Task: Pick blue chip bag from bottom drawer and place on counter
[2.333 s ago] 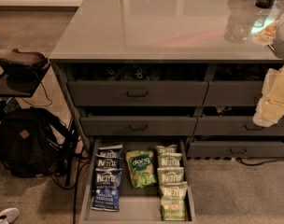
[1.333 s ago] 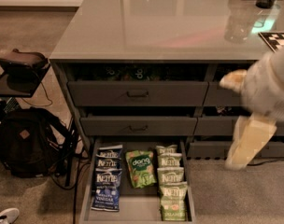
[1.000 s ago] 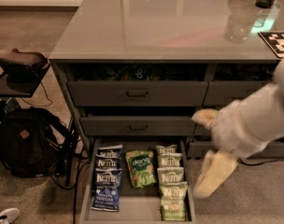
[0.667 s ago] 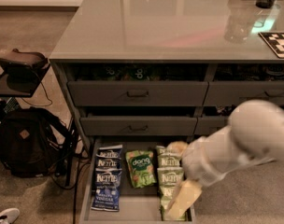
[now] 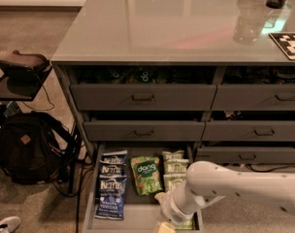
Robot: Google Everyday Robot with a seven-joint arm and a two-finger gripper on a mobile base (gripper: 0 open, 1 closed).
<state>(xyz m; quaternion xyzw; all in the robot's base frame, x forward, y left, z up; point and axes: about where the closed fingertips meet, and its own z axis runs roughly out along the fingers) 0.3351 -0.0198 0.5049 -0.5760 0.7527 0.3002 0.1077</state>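
Tool (image 5: 165, 227) low at bottom drawer (image 5: 138, 212) front, mostly beyond frame edge, openness indiscernible.

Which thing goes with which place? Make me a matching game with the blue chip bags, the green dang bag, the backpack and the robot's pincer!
1. blue Kettle chip bags
2. green dang bag
3. black backpack
4. pincer

A. on the floor, far left
B. middle column of the bottom drawer
C. above the drawer's front, at the view's bottom edge
D. left column of the drawer

Pairs: 1-D, 2-B, 3-A, 4-C.
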